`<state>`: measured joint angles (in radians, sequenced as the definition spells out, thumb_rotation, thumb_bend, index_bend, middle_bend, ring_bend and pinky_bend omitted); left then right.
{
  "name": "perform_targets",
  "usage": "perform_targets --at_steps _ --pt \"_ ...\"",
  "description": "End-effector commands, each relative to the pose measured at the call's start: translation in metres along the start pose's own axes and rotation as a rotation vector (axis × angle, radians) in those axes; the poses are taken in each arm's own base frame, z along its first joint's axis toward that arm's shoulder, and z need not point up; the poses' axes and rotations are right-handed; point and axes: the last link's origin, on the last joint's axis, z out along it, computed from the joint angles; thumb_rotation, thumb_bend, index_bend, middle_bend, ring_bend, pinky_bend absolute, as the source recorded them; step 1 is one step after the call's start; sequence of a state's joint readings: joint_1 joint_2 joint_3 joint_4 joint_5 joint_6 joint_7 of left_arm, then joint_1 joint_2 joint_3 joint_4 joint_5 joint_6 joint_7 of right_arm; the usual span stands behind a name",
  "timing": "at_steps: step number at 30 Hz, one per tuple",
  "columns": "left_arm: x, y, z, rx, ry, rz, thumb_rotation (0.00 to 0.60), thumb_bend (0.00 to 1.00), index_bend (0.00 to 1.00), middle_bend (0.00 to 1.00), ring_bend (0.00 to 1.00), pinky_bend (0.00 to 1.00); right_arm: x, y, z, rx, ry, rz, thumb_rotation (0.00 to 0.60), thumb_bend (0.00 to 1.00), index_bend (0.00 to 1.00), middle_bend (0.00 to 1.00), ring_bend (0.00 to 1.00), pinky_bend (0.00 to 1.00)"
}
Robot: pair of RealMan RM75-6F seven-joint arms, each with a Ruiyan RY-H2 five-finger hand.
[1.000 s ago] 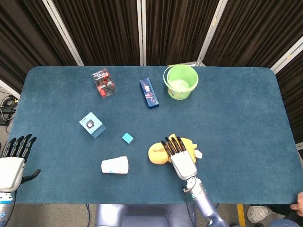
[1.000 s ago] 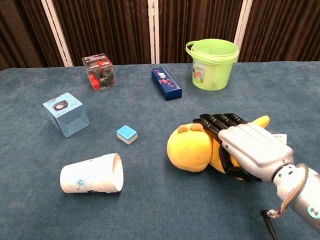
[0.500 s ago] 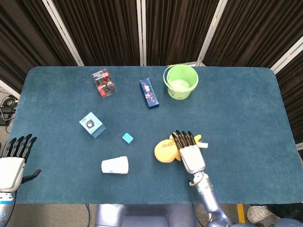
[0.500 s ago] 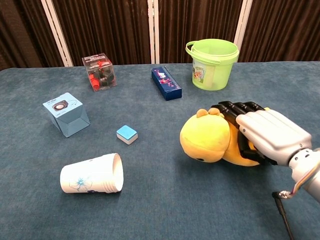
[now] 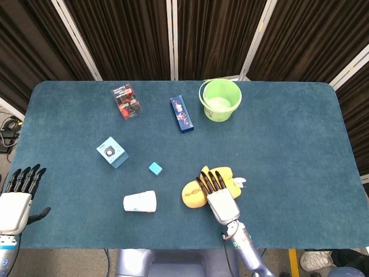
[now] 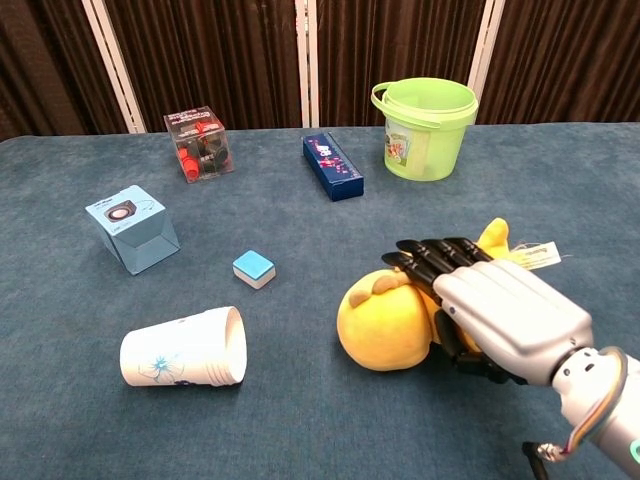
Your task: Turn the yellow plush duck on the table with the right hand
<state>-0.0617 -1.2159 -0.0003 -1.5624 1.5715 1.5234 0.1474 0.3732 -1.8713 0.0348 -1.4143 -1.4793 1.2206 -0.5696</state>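
The yellow plush duck (image 5: 192,195) lies near the table's front edge, right of centre. In the chest view its round head (image 6: 383,325) points left and its white tag sticks out at the right. My right hand (image 5: 218,196) lies over the duck's body, fingers stretched across its top and thumb tucked at its side, holding it. The chest view shows the same right hand (image 6: 492,312) covering most of the body. My left hand (image 5: 17,193) hovers off the table's front left corner, fingers spread, holding nothing.
A paper cup (image 5: 140,202) lies on its side left of the duck, with a small teal block (image 5: 154,168) behind it. Further back stand a light-blue box (image 5: 112,152), a clear box of red parts (image 5: 126,101), a long blue box (image 5: 181,113) and a green bucket (image 5: 219,99).
The right hand and the duck have swung back left and toward the front edge. The duck's head now sits lower and further left, and its tail and tag stick up behind the hand.
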Motion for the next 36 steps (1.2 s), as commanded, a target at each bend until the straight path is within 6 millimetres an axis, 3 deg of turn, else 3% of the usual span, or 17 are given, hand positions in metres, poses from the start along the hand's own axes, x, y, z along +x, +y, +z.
perform_targets --at_steps 1,8,20,31,36 --pt "0.000 0.000 0.000 -0.001 -0.001 0.001 0.600 0.16 0.00 0.00 0.00 0.00 0.008 -0.007 -0.002 0.020 0.024 0.007 0.600 1.00 0.00 0.00 0.00 0.00" --pt "-0.001 0.001 0.000 -0.004 -0.003 0.004 0.600 0.16 0.00 0.00 0.00 0.00 0.016 -0.008 0.001 0.010 0.045 0.020 0.600 1.00 0.00 0.00 0.00 0.00" --pt "-0.002 0.001 0.000 -0.003 -0.008 0.007 0.600 0.16 0.00 0.00 0.00 0.00 -0.004 0.011 0.008 -0.060 -0.023 -0.019 0.600 1.00 0.00 0.00 0.00 0.00" --pt "-0.002 0.003 -0.001 -0.004 -0.009 0.014 0.600 0.17 0.00 0.00 0.00 0.00 0.025 0.035 0.015 -0.154 0.071 -0.027 0.600 1.00 0.00 0.00 0.00 0.00" --pt "-0.002 0.003 -0.001 -0.004 -0.010 0.016 0.600 0.17 0.00 0.00 0.00 0.00 0.019 0.035 0.011 -0.145 0.028 -0.028 0.600 1.00 0.00 0.00 0.00 0.00"
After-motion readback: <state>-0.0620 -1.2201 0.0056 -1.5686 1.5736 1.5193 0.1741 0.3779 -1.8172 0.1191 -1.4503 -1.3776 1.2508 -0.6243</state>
